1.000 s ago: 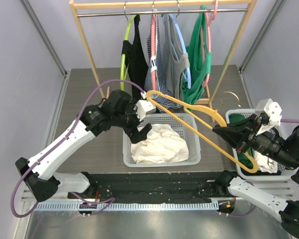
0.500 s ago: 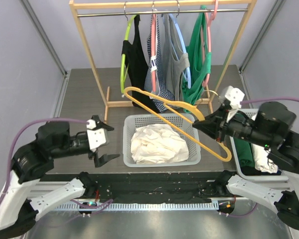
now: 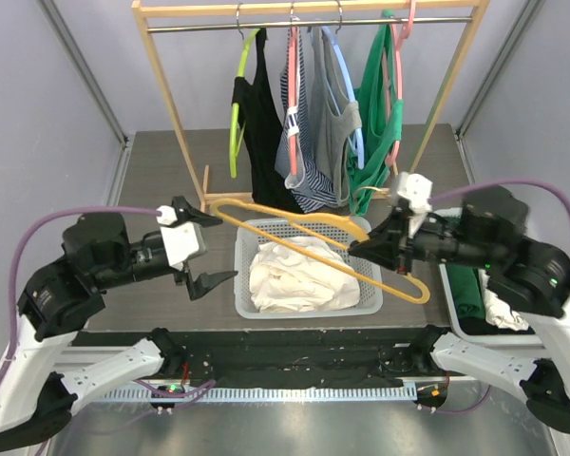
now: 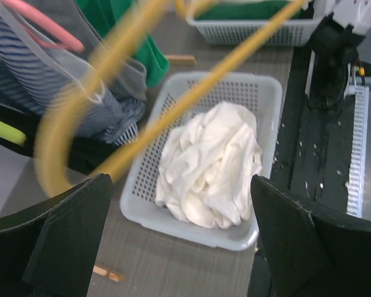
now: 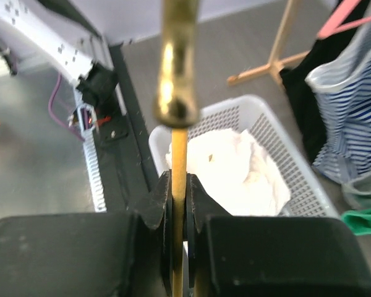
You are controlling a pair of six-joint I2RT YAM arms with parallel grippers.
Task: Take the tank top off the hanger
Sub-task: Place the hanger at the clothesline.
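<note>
The white tank top (image 3: pixel 299 271) lies crumpled in the white mesh basket (image 3: pixel 241 285), off the hanger. It also shows in the left wrist view (image 4: pixel 213 154) and in the right wrist view (image 5: pixel 229 167). The bare yellow hanger (image 3: pixel 294 223) hangs tilted above the basket. My right gripper (image 3: pixel 361 249) is shut on its upper part, which is pinched between the pads in the right wrist view (image 5: pixel 179 204). My left gripper (image 3: pixel 207 249) is open and empty, left of the basket. In the left wrist view, the left gripper (image 4: pixel 179 182) has its fingers (image 4: pixel 68 235) spread wide, and the hanger (image 4: pixel 111 55) is blurred in front.
A wooden clothes rack (image 3: pixel 166 85) stands behind the basket with black (image 3: pixel 256 114), striped (image 3: pixel 299 142), grey (image 3: pixel 337 123) and green (image 3: pixel 375 123) garments on hangers. A second basket (image 3: pixel 465 285) with green clothes sits at the right. The rack's wooden feet stand on the table.
My left arm has pulled back from the basket to the left with its gripper open. My right gripper has carried the bare hanger leftward and lower, over the basket.
</note>
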